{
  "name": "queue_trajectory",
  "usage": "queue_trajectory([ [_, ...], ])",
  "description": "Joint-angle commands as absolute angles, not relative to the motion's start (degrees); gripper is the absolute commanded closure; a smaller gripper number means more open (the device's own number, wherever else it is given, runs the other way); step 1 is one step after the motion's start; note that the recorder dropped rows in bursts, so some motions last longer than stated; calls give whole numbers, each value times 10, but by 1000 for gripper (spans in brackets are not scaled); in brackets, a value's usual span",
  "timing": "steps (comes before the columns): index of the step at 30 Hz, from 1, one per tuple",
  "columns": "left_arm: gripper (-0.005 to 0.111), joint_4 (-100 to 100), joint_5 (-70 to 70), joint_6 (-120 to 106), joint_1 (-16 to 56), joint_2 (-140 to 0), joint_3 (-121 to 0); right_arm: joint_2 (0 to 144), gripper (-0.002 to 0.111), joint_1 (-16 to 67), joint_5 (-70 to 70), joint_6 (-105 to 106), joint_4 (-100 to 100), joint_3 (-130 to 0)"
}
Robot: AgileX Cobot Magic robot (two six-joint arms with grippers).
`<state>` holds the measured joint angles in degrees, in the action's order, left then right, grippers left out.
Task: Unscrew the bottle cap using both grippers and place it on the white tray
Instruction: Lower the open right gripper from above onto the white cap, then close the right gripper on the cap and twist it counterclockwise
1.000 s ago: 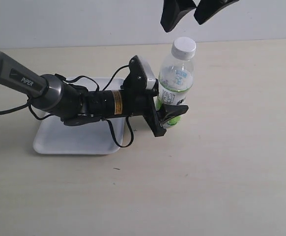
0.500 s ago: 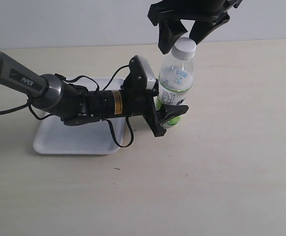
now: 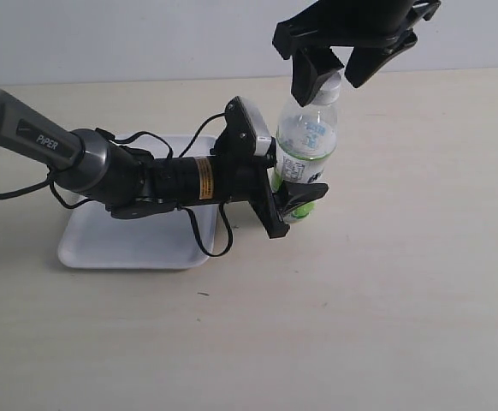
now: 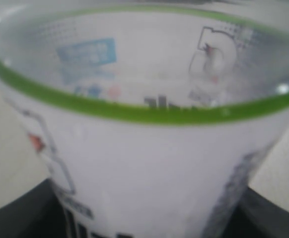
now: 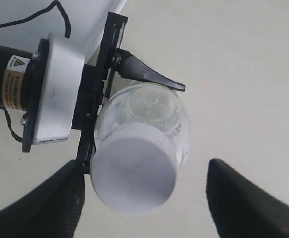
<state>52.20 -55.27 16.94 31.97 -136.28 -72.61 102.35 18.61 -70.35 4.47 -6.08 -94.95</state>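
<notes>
The clear bottle [image 3: 305, 154] with its green-and-white label is held upright above the table, and my left gripper [image 3: 293, 205] is shut on its lower body. In the left wrist view the bottle [image 4: 144, 148] fills the picture, blurred. The white bottle cap [image 3: 330, 88] sits on the neck, partly hidden behind my right gripper [image 3: 334, 73]. That gripper is open, one finger on each side of the cap. In the right wrist view the cap [image 5: 133, 168] lies between the two black fingers of the right gripper [image 5: 142, 198], close to one and apart from the other.
The white tray [image 3: 95, 244] lies on the table to the left of the bottle, under the left arm [image 3: 146, 175] and its black cables. Bare beige tabletop [image 3: 386, 300] spreads to the right and in front.
My right gripper has come down from above the bottle and now has its open fingers around the cap. The left gripper and the bottle have not moved.
</notes>
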Motion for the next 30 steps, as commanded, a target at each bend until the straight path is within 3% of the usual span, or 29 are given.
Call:
queue_trajectory([
  [1,107,538,-520,164,319,-1362,-725,1018,42,187,-700,48,-61,-947],
  [23,107,538,-520,165,319,-1362,-725,1018,50,187,-700,47,-60,-947],
  [30,107,538,-520,165,319,-1362,-725,1018,81,187,-700,47,-60,-947],
])
